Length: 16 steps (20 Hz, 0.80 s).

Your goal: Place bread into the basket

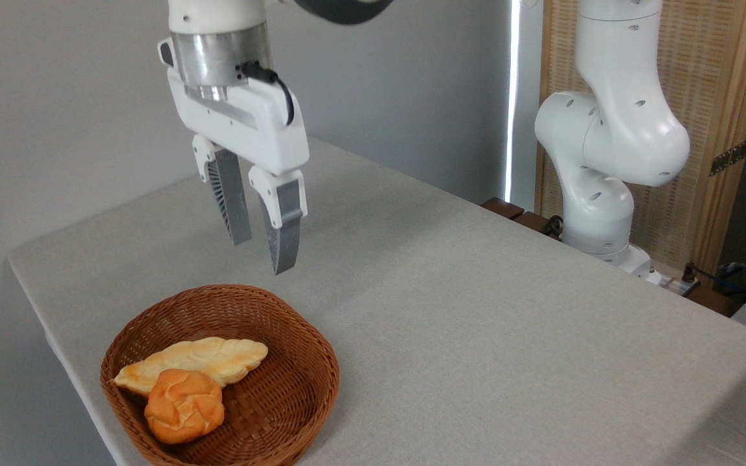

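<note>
The bread (184, 406), a small round orange-golden bun with a knotted top, lies inside the basket (295, 343) at the front left of the table. It rests against a long pale braided loaf (197, 362) in the same basket. My gripper (261, 255) hangs above the basket's far rim, well clear of it. Its two grey fingers (282, 230) point down with a gap between them and hold nothing.
The grey cloth-covered table (476, 310) stretches to the right of the basket. The arm's white base (606, 194) stands at the back right beside a wooden screen. The table's left edge runs close to the basket.
</note>
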{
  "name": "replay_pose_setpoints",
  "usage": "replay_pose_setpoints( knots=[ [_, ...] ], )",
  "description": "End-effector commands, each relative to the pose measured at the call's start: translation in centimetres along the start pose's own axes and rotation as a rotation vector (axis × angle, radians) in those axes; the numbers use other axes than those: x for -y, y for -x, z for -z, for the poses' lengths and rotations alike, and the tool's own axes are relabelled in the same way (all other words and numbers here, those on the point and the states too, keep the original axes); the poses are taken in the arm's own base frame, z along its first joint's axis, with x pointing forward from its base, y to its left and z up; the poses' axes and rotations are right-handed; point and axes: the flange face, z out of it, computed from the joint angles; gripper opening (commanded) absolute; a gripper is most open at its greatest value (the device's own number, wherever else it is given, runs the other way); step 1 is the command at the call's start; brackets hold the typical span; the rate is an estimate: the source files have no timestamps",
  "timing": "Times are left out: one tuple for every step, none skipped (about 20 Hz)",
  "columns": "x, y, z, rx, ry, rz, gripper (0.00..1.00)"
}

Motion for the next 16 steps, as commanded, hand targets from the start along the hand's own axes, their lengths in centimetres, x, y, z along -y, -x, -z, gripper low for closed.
replay_pose_setpoints(
  knots=[
    [-0.3, 0.7, 1.8, 0.007, 0.029, 0.019, 1.00],
    [-0.4, 0.7, 1.9, 0.008, 0.030, 0.019, 1.00],
    [-0.5, 0.9, 2.0, 0.015, 0.033, 0.015, 1.00],
    [-0.6, 0.9, 2.0, 0.019, 0.036, 0.012, 1.00],
    [-0.7, 0.9, 1.9, 0.022, 0.039, 0.011, 1.00],
    [-0.9, 1.0, 2.0, 0.023, 0.038, 0.008, 1.00],
    [-1.0, 1.1, 2.0, 0.023, 0.038, 0.008, 1.00],
    [-1.1, 1.2, 2.1, 0.024, 0.037, 0.006, 1.00],
    [-1.0, 1.3, 2.1, 0.024, 0.036, 0.007, 1.00],
    [-0.9, 1.3, 2.1, 0.024, 0.036, 0.007, 1.00],
    [-0.9, 1.4, 2.1, 0.024, 0.036, 0.007, 1.00],
    [-0.7, 1.5, 2.2, 0.023, 0.035, 0.010, 1.00],
    [-0.9, 1.5, 2.4, 0.022, 0.034, 0.009, 1.00],
    [-0.9, 1.7, 2.4, 0.031, 0.040, 0.007, 1.00],
    [-1.0, 1.9, 2.3, 0.044, 0.046, 0.001, 1.00],
    [-1.1, 2.0, 2.2, 0.053, 0.051, -0.006, 1.00]
  ],
)
